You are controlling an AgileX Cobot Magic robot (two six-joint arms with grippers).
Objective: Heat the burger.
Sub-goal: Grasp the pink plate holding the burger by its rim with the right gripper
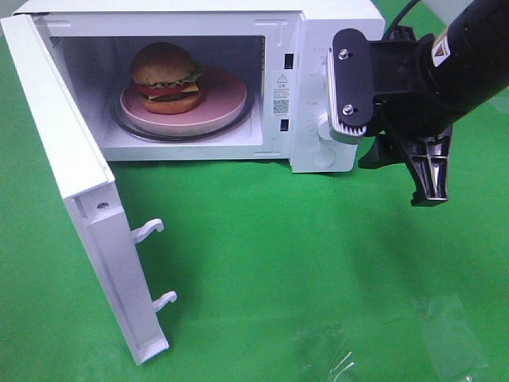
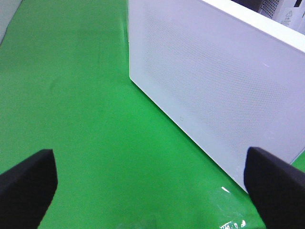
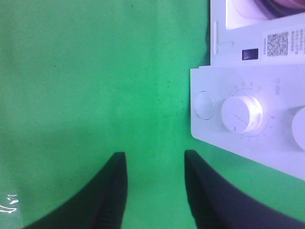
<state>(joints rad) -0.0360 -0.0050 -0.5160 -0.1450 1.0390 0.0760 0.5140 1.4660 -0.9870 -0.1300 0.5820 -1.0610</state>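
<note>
Sitting on pink plate (image 1: 221, 105) inside microwave (image 1: 334, 28), burger (image 1: 165, 76); door (image 1: 79, 207) wide open

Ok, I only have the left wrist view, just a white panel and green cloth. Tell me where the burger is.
Observer: The burger sits on a pink plate inside the microwave.
Operator: Give me the door state.
Observer: The door stands wide open. The white panel you see is its outer face.
Operator: Report the right end effector.
Observer: The right end effector hovers by the control panel, jaws apart and holding nothing.
</note>
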